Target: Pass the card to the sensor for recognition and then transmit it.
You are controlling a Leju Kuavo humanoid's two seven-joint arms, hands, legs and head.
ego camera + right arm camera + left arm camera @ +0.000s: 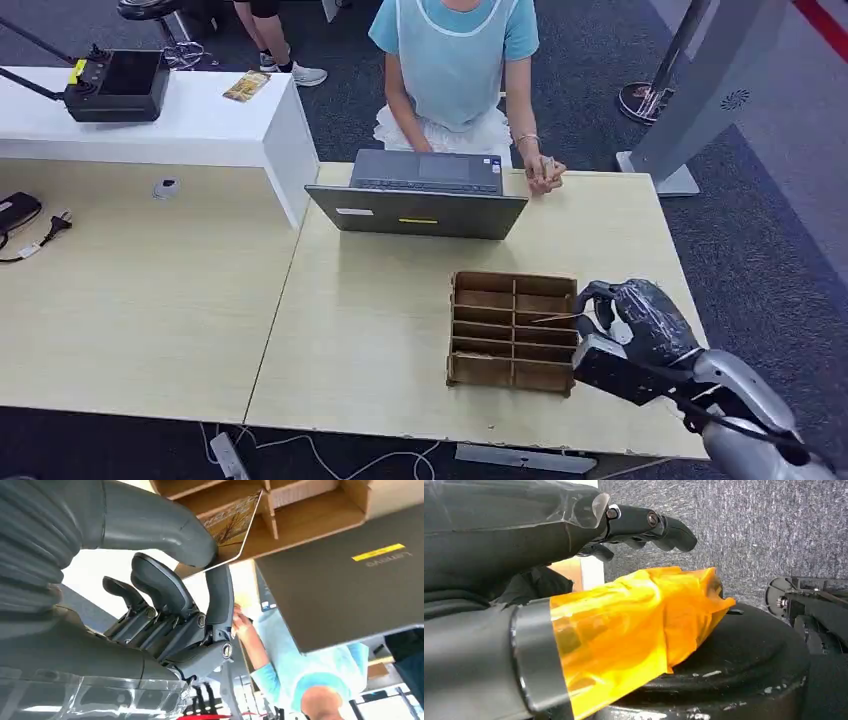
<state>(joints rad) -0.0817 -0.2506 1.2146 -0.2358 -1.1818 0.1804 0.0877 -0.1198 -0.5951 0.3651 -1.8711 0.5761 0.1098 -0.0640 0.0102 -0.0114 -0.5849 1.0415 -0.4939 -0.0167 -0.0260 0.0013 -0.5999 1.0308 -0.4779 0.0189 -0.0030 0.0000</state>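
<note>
The right robot hand (628, 318) sits at the near right corner of the worktop (370, 330), just beside the right side of the brown divided box (512, 331). It pinches the card (231, 526) between its thick thumb and a dark finger, the other fingers curled loosely below. The card juts out from the fingertips toward the box, its long axis running roughly across the worktop, and its free end lies over one of the box's right-hand compartments; whether it touches the divider I cannot tell. The left robot hand (574, 555) hangs low by dark parts of the robot, its fingers slightly bent and holding nothing, so the right is the working arm. Farther off, along the far edge, stands an open laptop (420, 195), with a person (455, 60) seated behind it. No sensor can be picked out with certainty.
</note>
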